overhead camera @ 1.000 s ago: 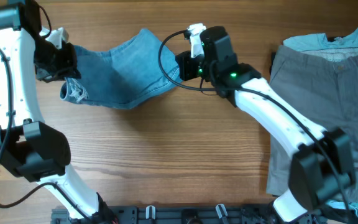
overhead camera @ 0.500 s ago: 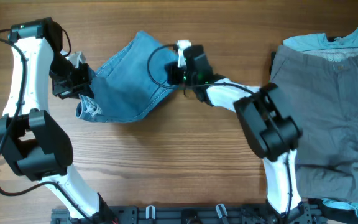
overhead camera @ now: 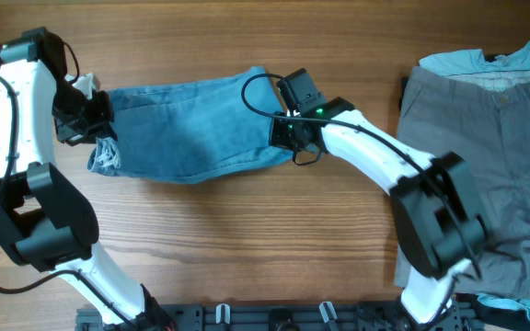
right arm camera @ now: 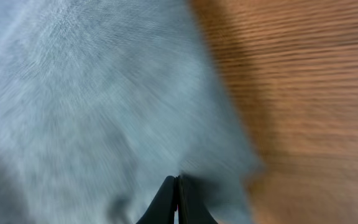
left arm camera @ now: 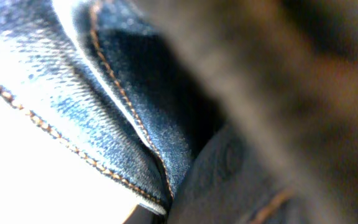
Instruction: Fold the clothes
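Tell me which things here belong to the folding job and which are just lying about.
Part of the job:
jeans, gripped at either end by the left pincer and the right pincer
grey-brown trousers
pale blue garment

Just there:
wooden table
black rail along the table's near edge

under my right hand (right arm camera: 177, 185) the jeans (right arm camera: 104, 93) are matt woven denim; beside it the worktop (right arm camera: 303, 93) is smooth grained wood.
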Available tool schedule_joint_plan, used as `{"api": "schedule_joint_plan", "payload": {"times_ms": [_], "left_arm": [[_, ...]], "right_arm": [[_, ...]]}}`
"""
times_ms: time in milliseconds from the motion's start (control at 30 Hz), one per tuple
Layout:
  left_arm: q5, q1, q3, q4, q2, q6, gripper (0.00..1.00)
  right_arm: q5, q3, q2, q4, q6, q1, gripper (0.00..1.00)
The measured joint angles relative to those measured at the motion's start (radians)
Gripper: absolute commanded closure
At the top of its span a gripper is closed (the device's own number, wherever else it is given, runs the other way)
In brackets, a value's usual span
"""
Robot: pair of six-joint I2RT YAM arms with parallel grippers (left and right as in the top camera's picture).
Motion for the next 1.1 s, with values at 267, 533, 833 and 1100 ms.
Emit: {"api": "schedule_joint_plan", "payload": {"times_ms": [267, 533, 833, 1100], "left_arm": [[-0.004, -0.005, 0.0, 0.0, 0.0, 0.0, 0.96], [0.032, -0.039, 0.004, -0.003, 0.0, 0.0, 0.96], [0.177, -0.171, 0.036, 0.027, -0.055, -0.018, 0.96], [0.144, -0.402, 0.042, 0.244, -0.06, -0.161, 0.96]], "right_arm": [[-0.167, -0.006, -0.13, 0.359, -0.268, 0.02, 0.96], [-0.254, -0.001, 0.188, 0.623, -0.219, 0.143, 0.96], [-0.319, 0.029, 0.278, 0.505, 0.019, 0.144, 0.96], [-0.365, 0.034, 0.277, 0.47, 0.053, 0.129, 0.96]]}}
